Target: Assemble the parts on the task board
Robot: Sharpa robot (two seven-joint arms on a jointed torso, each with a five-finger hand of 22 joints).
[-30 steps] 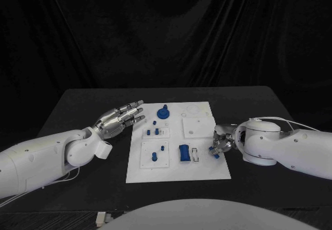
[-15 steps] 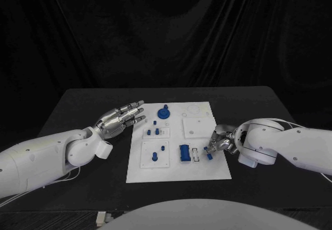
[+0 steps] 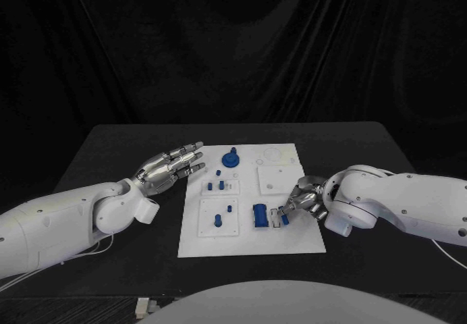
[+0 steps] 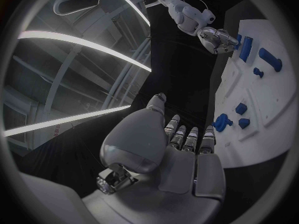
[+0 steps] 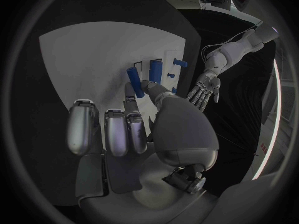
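The white task board (image 3: 292,239) lies mid-table with blue parts on it: a round knob (image 3: 229,159), small pegs (image 3: 216,183), a short piece (image 3: 218,217) and a long block (image 3: 260,215). My right hand (image 3: 304,201) hovers over the board's right edge, just right of the block. It pinches a small blue peg (image 5: 134,81) between thumb and a finger, its other fingers (image 5: 84,124) curled in toward the palm. My left hand (image 3: 171,165) is held flat beside the board's left edge, fingers apart, holding nothing.
The black table (image 3: 117,145) runs wide on both sides of the board. From the left wrist, the board (image 4: 261,109) and my right hand (image 4: 218,39) are visible beyond my own fingers (image 4: 187,137).
My right hand has moved left from the board's right edge onto the board, toward the long blue block, carrying the peg. The left hand has stayed still.
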